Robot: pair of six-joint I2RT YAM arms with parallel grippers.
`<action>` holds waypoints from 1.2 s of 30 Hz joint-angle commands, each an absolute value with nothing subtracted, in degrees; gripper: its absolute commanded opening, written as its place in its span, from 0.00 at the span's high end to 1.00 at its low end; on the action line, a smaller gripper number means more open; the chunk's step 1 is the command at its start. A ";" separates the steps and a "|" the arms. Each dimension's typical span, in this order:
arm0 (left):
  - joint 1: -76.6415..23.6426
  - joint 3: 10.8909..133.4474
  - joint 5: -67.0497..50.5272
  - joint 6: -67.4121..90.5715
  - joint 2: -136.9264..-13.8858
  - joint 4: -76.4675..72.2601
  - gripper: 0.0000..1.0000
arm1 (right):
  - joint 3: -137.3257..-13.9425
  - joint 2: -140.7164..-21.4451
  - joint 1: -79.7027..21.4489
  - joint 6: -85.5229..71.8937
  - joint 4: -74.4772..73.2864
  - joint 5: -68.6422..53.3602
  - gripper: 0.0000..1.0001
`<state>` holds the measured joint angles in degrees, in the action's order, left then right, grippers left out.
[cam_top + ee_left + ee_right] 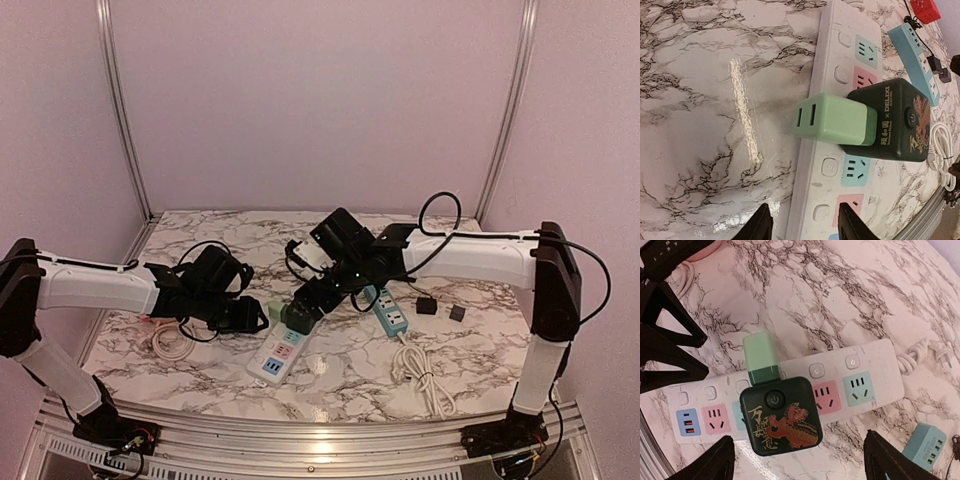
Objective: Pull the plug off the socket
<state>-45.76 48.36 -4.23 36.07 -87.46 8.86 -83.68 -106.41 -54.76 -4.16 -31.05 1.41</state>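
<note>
Where the left gripper (pixel 804 215) hangs low over the marble table (pixel 350 375), its fingers stand apart, one above the stone and the other above the edge of the white power strip (pixel 875 360), gripping nothing. The dark green plug (pixel 781 415) with its red dragon sits in the strip's middle, a pale green adapter (pixel 760 356) jutting from its side. The right gripper (pixel 800 450) hovers over it, fingers spread wide either side and touching nothing. A teal strip (pixel 392 312) lies further right.

The dark green plug (pixel 890 120) reads, seemingly, "DELIXI" beside Chinese characters.
</note>
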 commanded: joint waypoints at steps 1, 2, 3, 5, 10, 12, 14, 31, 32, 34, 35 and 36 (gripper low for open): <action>-45.85 47.87 -5.35 37.52 -88.98 4.93 0.53 | -89.45 -111.49 -54.75 3.01 -32.70 0.62 0.14; -45.94 47.95 -5.45 37.61 -89.32 4.67 0.53 | -90.00 -112.31 -54.73 3.41 -32.85 0.62 0.14; -46.01 48.04 -5.64 37.60 -89.74 4.39 0.53 | -90.34 -112.88 -54.75 3.70 -32.82 0.60 0.14; -46.05 48.08 -6.01 37.63 -90.62 3.54 0.53 | -90.90 -113.93 -54.69 4.06 -32.86 -1.34 0.15; -46.20 47.83 -7.14 37.86 -92.76 1.30 0.53 | -90.32 -114.98 -54.75 3.60 -33.12 -3.20 0.19; -46.19 47.79 -7.29 37.88 -93.57 0.83 0.53 | -89.65 -115.00 -54.71 2.95 -32.65 -3.43 0.21; -46.23 47.65 -7.88 37.85 -94.21 0.55 0.53 | -89.49 -115.04 -54.79 2.13 -32.07 -3.89 0.25; -46.36 42.10 -11.00 38.62 -95.36 -5.69 0.53 | -89.82 -117.90 -56.72 -1.58 -31.15 -5.01 0.32; -46.47 41.96 -11.07 38.67 -95.43 -5.67 0.53 | -89.90 -118.13 -56.73 -1.66 -31.10 -5.01 0.31; -46.72 42.09 -11.24 38.43 -96.09 -5.66 0.53 | -90.19 -118.53 -56.85 -1.72 -31.05 -4.95 0.31; -46.87 42.20 -11.09 38.44 -96.47 -5.38 0.53 | -90.61 -118.81 -56.84 -1.76 -31.20 -4.82 0.31; -47.04 42.27 -11.03 38.49 -96.77 -5.29 0.53 | -90.81 -118.89 -56.84 -1.90 -31.28 -4.69 0.31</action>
<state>-46.33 42.98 -10.52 38.61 -94.74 -6.15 -89.27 -116.73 -55.37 -0.49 -30.92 -3.29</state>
